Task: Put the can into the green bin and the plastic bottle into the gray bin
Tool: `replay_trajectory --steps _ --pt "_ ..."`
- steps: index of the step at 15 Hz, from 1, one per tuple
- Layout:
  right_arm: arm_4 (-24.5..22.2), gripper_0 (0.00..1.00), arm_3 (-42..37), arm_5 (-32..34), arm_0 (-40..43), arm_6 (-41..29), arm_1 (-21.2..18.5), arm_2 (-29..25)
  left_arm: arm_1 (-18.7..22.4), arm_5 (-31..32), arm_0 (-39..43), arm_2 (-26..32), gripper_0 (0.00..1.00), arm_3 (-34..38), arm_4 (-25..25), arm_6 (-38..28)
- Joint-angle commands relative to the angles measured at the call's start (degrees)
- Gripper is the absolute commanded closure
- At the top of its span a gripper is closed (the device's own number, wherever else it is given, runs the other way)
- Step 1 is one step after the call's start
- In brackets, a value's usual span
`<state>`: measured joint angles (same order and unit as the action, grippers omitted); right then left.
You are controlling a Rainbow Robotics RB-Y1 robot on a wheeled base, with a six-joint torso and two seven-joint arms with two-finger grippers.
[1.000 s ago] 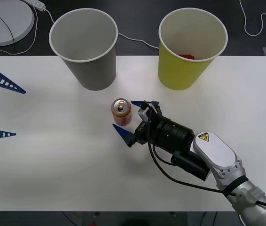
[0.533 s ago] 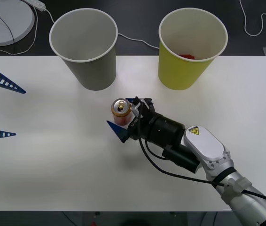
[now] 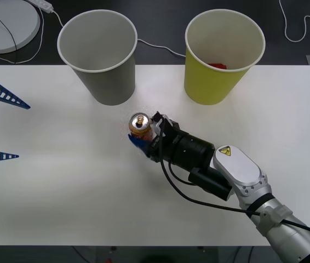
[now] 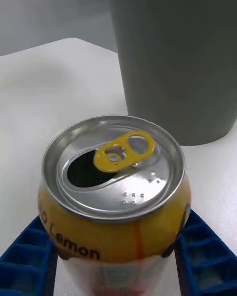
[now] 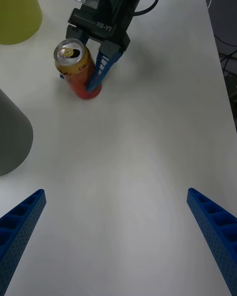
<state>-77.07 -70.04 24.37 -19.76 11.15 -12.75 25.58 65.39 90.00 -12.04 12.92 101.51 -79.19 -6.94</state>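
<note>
Since one second ago my right gripper [image 3: 142,135] has gone forward, and its blue ribbed fingers [image 4: 27,256] have closed from well apart to both sides of the can [image 3: 139,128]. I judge they now press on the can's lower body; the wrist view shows one finger on each side, touching or almost touching. The can stands upright on the white table [image 3: 62,181], just in front of the gray bin [image 3: 98,55] and to the left of the green bin [image 3: 223,55]. It is not lifted yet.

I hold it low on the side, I think, so the round body sits between the flat pads and the can stays vertical for the carry to the green bin.

The can is smooth painted metal, orange with the word "Lemon", with a silver top, a gold pull tab and an already open mouth. Both bins are large paper cups, wider at the rolled rim, white inside. Something red lies inside the green one.

My left gripper [image 5: 118,241] waits at the left side of the table, fingers wide apart, holding nothing.
</note>
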Motion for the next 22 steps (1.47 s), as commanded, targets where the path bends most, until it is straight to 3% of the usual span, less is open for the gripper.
replay_trajectory --steps 1,5,9,11,14,19,22 --pt "0.0 1.0 0.0 0.0 -0.5 -0.3 -0.2 0.4 0.0 0.0 0.0 0.0 0.0 0.0 0.0 0.0" --pt "0.0 1.0 -0.7 0.5 -0.6 -0.4 -1.5 0.4 0.0 0.0 0.0 0.0 0.0 0.0 0.0 0.0" --pt "0.0 1.0 -5.5 2.9 -0.1 -2.4 -7.5 1.6 0.0 0.0 0.0 0.0 0.0 0.0 0.0 0.0" --pt "-2.1 1.0 -9.1 6.0 0.8 -7.9 -10.8 1.3 0.0 0.0 0.0 0.0 0.0 0.0 0.0 0.0" --pt "-10.1 1.0 -18.1 10.8 3.9 -20.7 -16.4 -1.1 0.0 0.0 0.0 0.0 0.0 0.0 0.0 0.0" --pt "-23.7 1.0 -33.1 28.3 9.0 -40.9 -23.1 -13.0 0.0 0.0 0.0 0.0 0.0 0.0 0.0 0.0" --pt "-27.6 1.0 -40.9 38.4 10.8 -51.6 -25.5 -20.3 0.0 0.0 0.0 0.0 0.0 0.0 0.0 0.0"
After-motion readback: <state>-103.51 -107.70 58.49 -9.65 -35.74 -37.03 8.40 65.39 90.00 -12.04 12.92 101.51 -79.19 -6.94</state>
